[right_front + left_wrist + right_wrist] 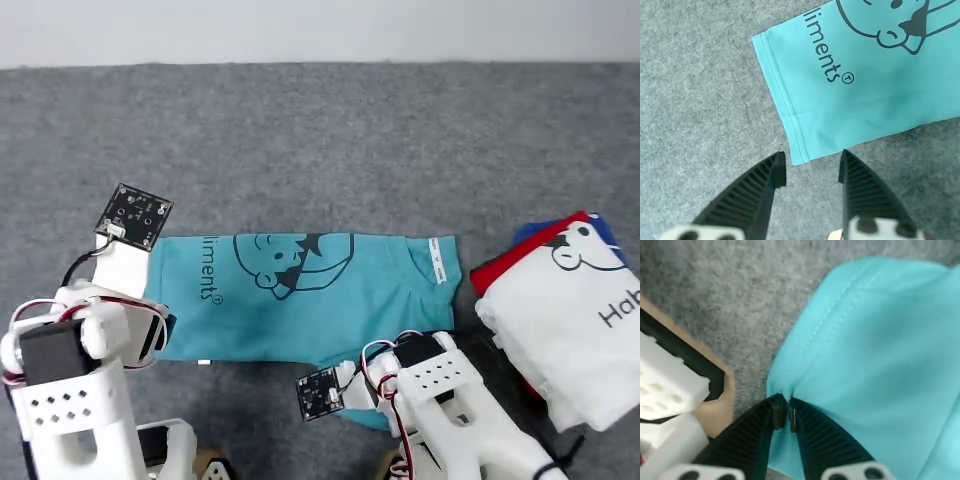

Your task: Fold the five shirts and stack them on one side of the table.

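Observation:
A teal shirt [300, 295] with a dark bear drawing lies partly folded across the middle of the grey table. In the left wrist view my left gripper [812, 167] stands open just off the shirt's hemmed corner [799, 150], with nothing between its fingers. My right gripper [783, 412] is shut on the teal shirt's edge [850, 355], pinching a fold of cloth at the near side. In the high view the right arm [440, 390] covers that part of the shirt, and the left arm [80, 360] stands at the shirt's left end.
A stack of folded shirts [560, 310], white on top with red and blue beneath, sits at the table's right side. A tan edge and a white arm base [670, 385] lie close to the right gripper. Grey felt [300, 140] extends behind the shirt.

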Robot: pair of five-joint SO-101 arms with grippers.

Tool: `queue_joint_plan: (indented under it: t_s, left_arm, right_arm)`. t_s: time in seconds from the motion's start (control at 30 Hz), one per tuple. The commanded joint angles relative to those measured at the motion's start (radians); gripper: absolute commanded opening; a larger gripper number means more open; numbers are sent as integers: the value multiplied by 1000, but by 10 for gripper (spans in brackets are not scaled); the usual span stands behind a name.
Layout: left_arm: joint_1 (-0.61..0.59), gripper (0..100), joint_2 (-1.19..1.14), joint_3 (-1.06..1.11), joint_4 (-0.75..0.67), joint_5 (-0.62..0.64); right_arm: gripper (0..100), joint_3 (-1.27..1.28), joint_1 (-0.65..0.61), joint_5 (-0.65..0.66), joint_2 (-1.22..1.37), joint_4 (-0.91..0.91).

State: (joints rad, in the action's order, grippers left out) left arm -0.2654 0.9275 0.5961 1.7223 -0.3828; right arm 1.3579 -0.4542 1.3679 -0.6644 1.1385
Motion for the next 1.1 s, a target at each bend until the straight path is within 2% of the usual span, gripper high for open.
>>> queue_joint_plan:
  t_s: [0.0, 0.07, 0.23, 0.4, 0.63, 1.07]
  left_arm:
    - [2, 180, 11, -2, -14, -11]
    - [2, 180, 11, -2, -14, -11]
    - [2, 180, 11, -2, -14, -11]
    - [2, 180, 11, -2, -14, -11]
    - [2, 180, 11, -2, -14, -11]
    - [2, 180, 11, -2, -14, -11]
  right_arm:
    - [9, 46, 5, -25, 12, -58]
    - [9, 9, 5, -26, 12, -21]
    - [10, -235, 5, -71, 12, 205]
    - [10, -351, 5, -115, 21, 217]
    - [10, -362, 7, -123, 21, 150]
    - [10, -362, 73, -302, 22, -173]
